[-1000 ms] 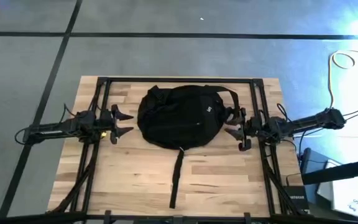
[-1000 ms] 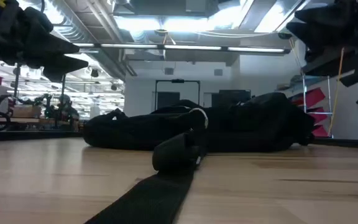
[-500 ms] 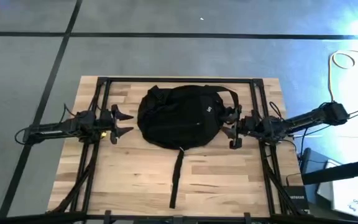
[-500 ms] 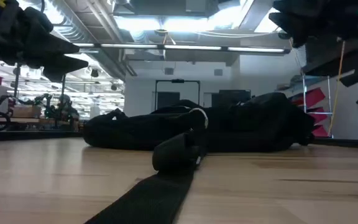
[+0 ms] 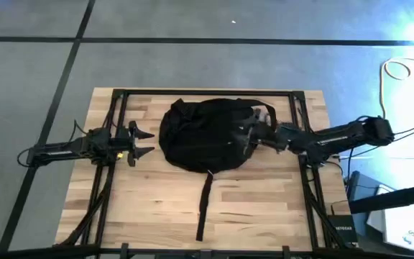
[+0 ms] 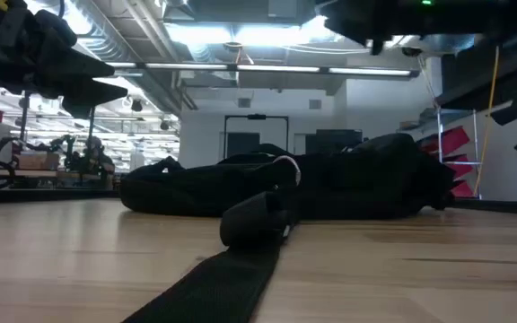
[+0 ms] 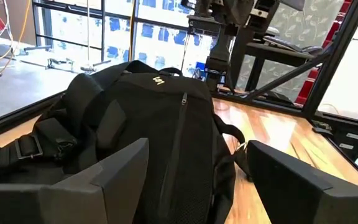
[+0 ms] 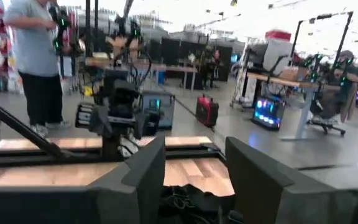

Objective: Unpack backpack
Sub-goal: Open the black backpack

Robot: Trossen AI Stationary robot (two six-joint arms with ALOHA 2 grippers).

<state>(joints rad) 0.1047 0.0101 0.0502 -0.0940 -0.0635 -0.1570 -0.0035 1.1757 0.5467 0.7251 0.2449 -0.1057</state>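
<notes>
The black backpack (image 5: 207, 134) lies flat in the middle of the table, and one long strap (image 5: 203, 205) trails from it toward the near edge. My left gripper (image 5: 146, 142) hovers open just left of the backpack, fingers pointing at it; the left wrist view shows the backpack (image 7: 160, 118) close ahead. My right gripper (image 5: 249, 134) is open above the backpack's right part, clear of the fabric as far as shows. In the right wrist view (image 8: 194, 180) a bit of the backpack (image 8: 188, 205) shows below the fingers.
Dark frame rails (image 5: 113, 165) run along the table's left, right and far sides. Bare wood (image 5: 149, 208) lies near of the backpack on both sides of the strap. A person (image 8: 33, 56) stands in the room beyond the table's left side.
My right gripper has gone toward the table's left edge, from beside the backpack's right side to above its right part, and it has risen in the low view. The backpack and the strap have stayed where they were.
</notes>
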